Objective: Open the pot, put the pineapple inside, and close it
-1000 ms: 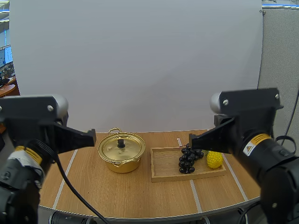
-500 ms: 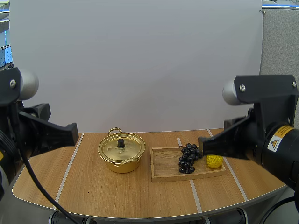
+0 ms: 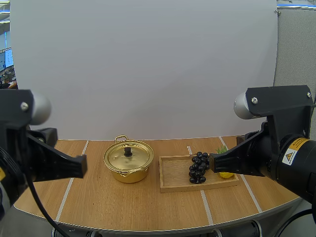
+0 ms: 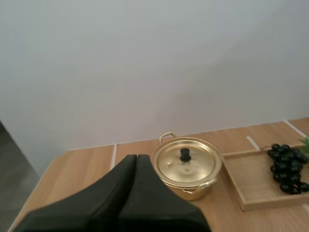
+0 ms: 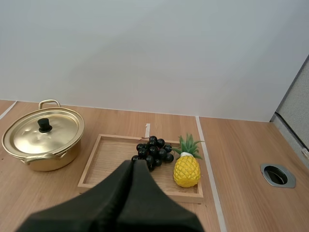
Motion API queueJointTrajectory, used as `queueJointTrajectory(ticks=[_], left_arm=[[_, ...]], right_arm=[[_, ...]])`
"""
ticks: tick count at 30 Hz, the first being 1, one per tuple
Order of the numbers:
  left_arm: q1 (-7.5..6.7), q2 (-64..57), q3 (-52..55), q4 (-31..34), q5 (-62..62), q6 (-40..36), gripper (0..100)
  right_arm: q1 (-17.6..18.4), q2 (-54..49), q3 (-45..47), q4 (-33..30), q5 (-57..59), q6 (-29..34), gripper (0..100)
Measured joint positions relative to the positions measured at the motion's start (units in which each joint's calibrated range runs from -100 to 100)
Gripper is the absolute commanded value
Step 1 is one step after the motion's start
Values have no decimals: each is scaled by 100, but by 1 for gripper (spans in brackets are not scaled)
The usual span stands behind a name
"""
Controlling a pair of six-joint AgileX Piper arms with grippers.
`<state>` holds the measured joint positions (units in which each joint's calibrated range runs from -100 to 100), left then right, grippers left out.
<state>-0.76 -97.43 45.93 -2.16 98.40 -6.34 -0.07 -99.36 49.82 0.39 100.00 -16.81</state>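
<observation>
A gold pot stands left of centre on the table, its lid with a black knob on. The yellow pineapple stands upright in the right end of a wooden tray, beside the black grapes. In the high view my right arm hides most of the pineapple. My left gripper is shut on nothing, high above the table's left side and short of the pot. High over the tray's front edge, my right gripper is shut and empty.
The wooden tray lies right of the pot, with the grapes in its middle. A round metal grommet is set in the table at the far right. Bare wood lies in front of the pot and tray.
Both arms have shifted in the high view: the left one sank lower and the right one now covers most of the pineapple. Pot, tray and fruit have not moved.
</observation>
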Motion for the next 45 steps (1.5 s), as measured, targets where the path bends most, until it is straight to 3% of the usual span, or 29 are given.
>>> queueJointTrajectory(ticks=[8,32,35,39,43,45], left_arm=[[0,1294,0,-391,-65,279,0],[0,4389,0,-600,-2327,735,0],[0,4620,0,-600,-2347,735,8],[0,4808,0,-613,-2318,735,42],[0,4835,0,-613,-2318,766,96],[0,4835,0,-623,-2318,880,100]], right_arm=[[0,813,0,0,0,0,0],[0,3002,0,0,0,0,0],[0,3030,0,0,0,0,0],[0,3030,0,0,0,9,44],[0,3030,0,0,0,9,95],[0,3030,0,0,0,9,100]])
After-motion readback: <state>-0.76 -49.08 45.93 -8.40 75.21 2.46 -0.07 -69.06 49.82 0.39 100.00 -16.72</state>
